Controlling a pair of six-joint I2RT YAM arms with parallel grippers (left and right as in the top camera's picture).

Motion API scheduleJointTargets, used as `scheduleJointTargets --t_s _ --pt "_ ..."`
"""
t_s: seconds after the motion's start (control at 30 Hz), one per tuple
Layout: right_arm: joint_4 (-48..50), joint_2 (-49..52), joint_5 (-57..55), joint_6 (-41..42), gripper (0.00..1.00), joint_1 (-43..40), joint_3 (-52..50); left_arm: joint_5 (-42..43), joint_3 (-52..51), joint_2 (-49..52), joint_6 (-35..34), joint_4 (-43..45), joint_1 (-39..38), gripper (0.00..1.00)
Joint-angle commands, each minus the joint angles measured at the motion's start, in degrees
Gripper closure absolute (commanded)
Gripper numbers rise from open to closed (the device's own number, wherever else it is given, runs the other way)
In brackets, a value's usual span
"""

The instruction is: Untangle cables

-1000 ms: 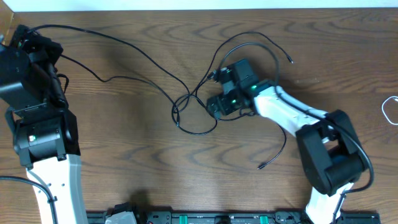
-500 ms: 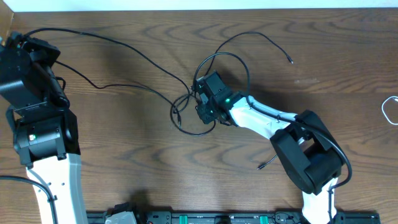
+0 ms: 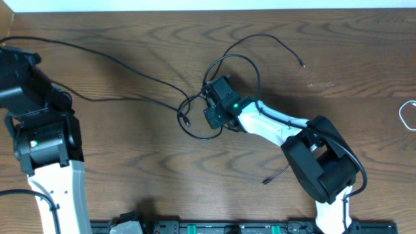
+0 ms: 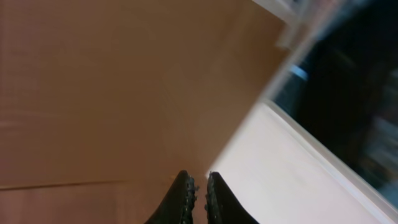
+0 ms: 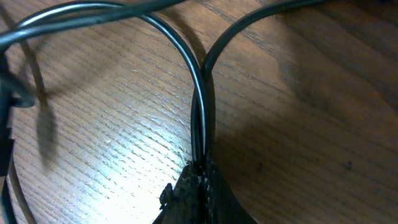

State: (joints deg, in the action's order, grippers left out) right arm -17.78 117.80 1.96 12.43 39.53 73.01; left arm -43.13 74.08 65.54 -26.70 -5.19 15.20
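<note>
Thin black cables (image 3: pixel 195 110) are knotted at the table's middle, and two long strands (image 3: pixel 117 68) run from the knot to my left arm (image 3: pixel 26 84) at the far left. My right gripper (image 3: pixel 209 112) sits on the knot. In the right wrist view it (image 5: pixel 202 167) is shut on two black strands (image 5: pixel 200 118) that part into loops above the fingertips. My left gripper (image 4: pixel 199 180) is shut, its tips almost touching and no cord showing between them. In the overhead view one strand goes under its head and the other runs past it out of the picture. A white cable (image 3: pixel 408 116) lies at the right edge.
Loose plug ends lie at the upper right (image 3: pixel 303 64), at the lower middle (image 3: pixel 265 181) and beside the knot (image 3: pixel 186 121). The right arm's white link (image 3: pixel 273 127) stretches across the table's middle. A black rail (image 3: pixel 214 227) runs along the front edge.
My right gripper moved left onto the knot and closed on two strands. My left arm pulled further left, and the long strands lost their slack and now run straighter.
</note>
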Motion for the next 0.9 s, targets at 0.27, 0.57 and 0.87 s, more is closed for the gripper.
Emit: scheduleJointTargets --t_s 0.27,0.57,0.87 --pt "-6.3 0.7 -3.0 7.3 0.99 -5.2 -2.5 -16.3 1.5 0.3 1.7 -0.6 0.0 0.92" --pt "-16.1 -11.1 -7.6 8.3 0.99 -13.4 -2.5 -16.7 1.5 1.8 1.6 -4.7 0.0 0.92" --pt "-10.7 -22.4 4.2 7.7 0.99 -16.5 -2.5 -2.7 1.5 3.9 1.5 -14.4 -0.2 0.92"
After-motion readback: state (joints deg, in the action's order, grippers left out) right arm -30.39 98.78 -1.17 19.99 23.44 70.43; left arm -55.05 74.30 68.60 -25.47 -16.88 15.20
